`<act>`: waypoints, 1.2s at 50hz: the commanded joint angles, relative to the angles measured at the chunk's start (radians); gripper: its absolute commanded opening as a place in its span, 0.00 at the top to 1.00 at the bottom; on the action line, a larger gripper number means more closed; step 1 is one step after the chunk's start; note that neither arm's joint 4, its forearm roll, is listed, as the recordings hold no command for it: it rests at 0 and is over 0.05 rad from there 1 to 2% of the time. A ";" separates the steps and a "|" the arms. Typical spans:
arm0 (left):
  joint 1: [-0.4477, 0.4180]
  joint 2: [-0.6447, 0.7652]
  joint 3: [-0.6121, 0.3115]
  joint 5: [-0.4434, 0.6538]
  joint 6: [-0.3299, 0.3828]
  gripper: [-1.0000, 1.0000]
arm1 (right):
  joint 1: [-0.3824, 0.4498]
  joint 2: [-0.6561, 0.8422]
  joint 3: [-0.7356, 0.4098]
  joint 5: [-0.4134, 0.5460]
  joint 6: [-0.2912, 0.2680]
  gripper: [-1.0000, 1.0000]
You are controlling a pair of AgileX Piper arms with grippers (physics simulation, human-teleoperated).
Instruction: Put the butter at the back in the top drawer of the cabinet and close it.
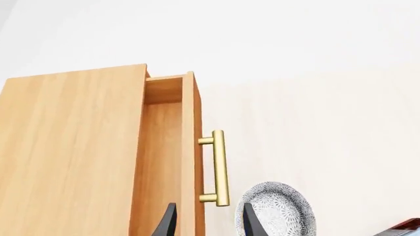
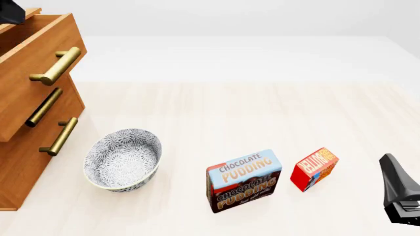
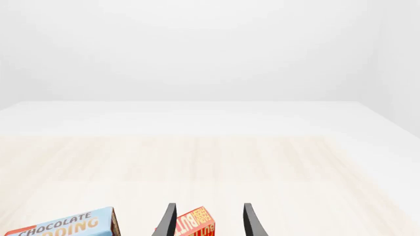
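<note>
The butter (image 2: 314, 168), a small red box with orange and blue panels, stands on the table right of the pudding box. In the right wrist view the butter (image 3: 195, 225) shows ahead between my right gripper's (image 3: 208, 219) open, empty fingers. In the front view that gripper (image 2: 396, 187) sits right of the butter and nearer, apart from it. The cabinet (image 2: 26, 162) stands at the left, its top drawer (image 2: 39, 54) pulled partly out. My left gripper (image 1: 208, 221) is open, with the drawer's brass handle (image 1: 219, 167) just ahead of its fingers.
A blue-and-brown Chocolate Pudding box (image 2: 244, 181) stands left of the butter. A patterned grey bowl (image 2: 123, 158) sits in front of the cabinet's lower drawers and also shows in the left wrist view (image 1: 282, 209). A black part of the left arm (image 2: 10, 14) is above the open drawer.
</note>
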 commanded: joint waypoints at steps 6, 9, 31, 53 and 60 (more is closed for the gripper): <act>0.026 0.020 0.040 -0.044 -0.006 0.00 | 0.000 0.000 0.000 0.000 0.000 0.00; 0.029 0.023 0.044 -0.049 -0.009 0.00 | 0.000 0.000 0.000 0.000 0.000 0.00; 0.033 0.036 0.100 -0.090 -0.027 0.00 | 0.000 0.000 0.000 0.000 0.000 0.00; 0.015 0.051 0.131 -0.122 -0.039 0.00 | 0.000 0.000 0.000 0.000 0.000 0.00; 0.016 0.055 0.138 -0.128 -0.041 0.00 | 0.000 0.000 0.000 0.000 0.000 0.00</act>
